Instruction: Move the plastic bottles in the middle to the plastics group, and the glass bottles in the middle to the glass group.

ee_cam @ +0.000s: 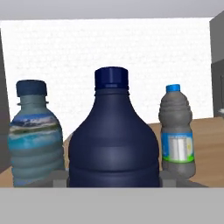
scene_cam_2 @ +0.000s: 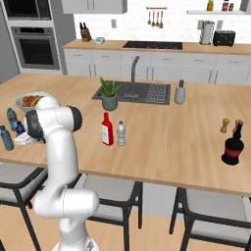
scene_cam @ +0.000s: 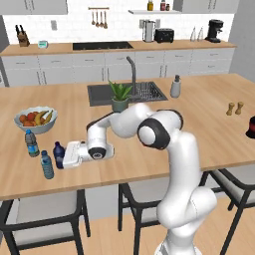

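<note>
My gripper (scene_cam: 63, 155) lies level over the counter's left end, shut on the dark navy plastic bottle (scene_cam: 59, 153), which stands upright and looms large in the hand view (ee_cam: 113, 135). The plastics group flanks it: one blue-labelled water bottle (scene_cam: 31, 143) behind and another (scene_cam: 47, 165) in front, seen on either side in the hand view (ee_cam: 35, 140) (ee_cam: 176, 135). In the middle of the counter stand the red glass bottle (scene_cam_2: 106, 129) and the clear greyish plastic bottle (scene_cam_2: 121, 134). A dark bottle (scene_cam_2: 233, 144) of the glass group stands far right.
A fruit bowl (scene_cam: 35, 119) sits just behind the water bottles. A potted plant (scene_cam: 120, 97), the sink (scene_cam: 144, 92) and a soap dispenser (scene_cam: 175, 87) lie further back. Two small shakers (scene_cam_2: 230, 125) stand near the dark bottle. Stools (scene_cam: 45, 209) line the counter's front edge.
</note>
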### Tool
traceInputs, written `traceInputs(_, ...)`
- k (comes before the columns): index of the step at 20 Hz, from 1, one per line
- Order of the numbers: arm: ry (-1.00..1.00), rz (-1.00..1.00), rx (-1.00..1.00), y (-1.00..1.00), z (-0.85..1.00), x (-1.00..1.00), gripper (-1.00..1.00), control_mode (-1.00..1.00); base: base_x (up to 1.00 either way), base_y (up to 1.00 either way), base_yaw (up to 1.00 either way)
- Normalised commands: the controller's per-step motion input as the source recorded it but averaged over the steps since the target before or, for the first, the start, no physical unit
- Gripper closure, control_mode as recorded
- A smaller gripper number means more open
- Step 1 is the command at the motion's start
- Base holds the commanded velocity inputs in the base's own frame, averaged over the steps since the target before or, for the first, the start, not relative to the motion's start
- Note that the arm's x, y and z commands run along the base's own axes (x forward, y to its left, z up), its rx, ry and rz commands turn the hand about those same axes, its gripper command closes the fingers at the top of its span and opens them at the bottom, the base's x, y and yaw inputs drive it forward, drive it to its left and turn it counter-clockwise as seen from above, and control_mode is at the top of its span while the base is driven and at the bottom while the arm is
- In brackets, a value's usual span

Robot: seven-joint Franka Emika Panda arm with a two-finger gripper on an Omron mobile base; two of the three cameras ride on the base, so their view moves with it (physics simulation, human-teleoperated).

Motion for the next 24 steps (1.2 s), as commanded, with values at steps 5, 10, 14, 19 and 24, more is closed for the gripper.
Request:
traceInputs(5, 0.00, 0.01, 0.00, 0.01, -0.29, 0.15, 1.00, -1.00, 0.00, 0.00, 0.00)
traceInputs(10, 0.00, 0.00, 0.00, 0.06, -0.30, 0.18, 1.00, -1.00, 0.00, 0.00, 0.00)
traceInputs(14, 0.00, 0.00, 0.00, 0.03, -0.32, 0.03, -1.00, -1.00, 0.00, 0.00, 0.00)
traceInputs(19, 0.00, 0.00, 0.00, -0.03, -0.26, 0.00, -1.00, -1.00, 0.00, 0.00, 0.00)
traceInputs(24, -0.02, 0.02, 0.00, -0.09, -0.19, 0.00, -1.00, -1.00, 0.00, 0.00, 0.00)
